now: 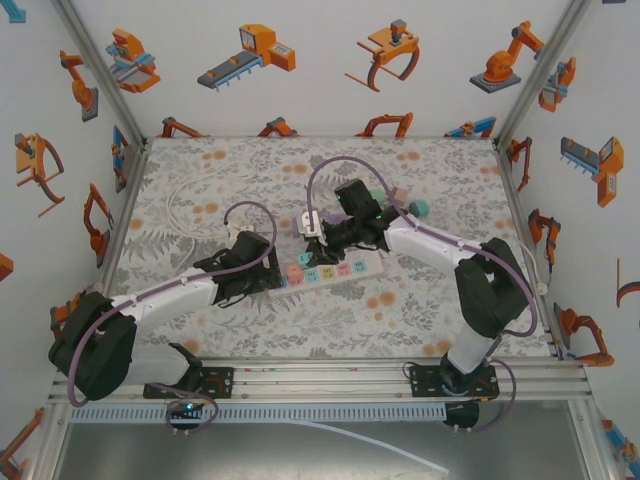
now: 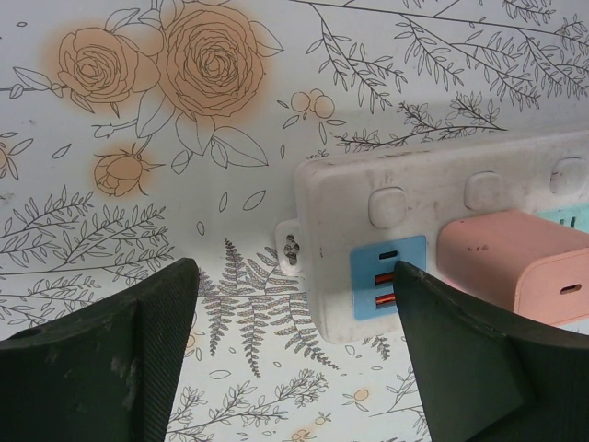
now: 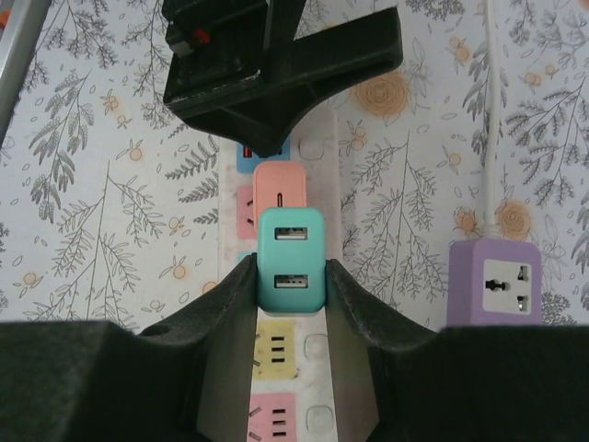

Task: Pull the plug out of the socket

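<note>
Your right claw (image 3: 291, 274) clamped on one teal plug (image 3: 291, 241), one pink plug (image 3: 280, 189), right wrist view adds one purple adapter (image 3: 493, 281), left claw (image 2: 293, 276) part-open, empty.

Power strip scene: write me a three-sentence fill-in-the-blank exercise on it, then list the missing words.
The right claw is shut on a plug coloured ____.
The next plug along the power strip is ____.
The left claw, at the end of the power strip, stands ____.
Missing words: teal; pink; open.
</note>
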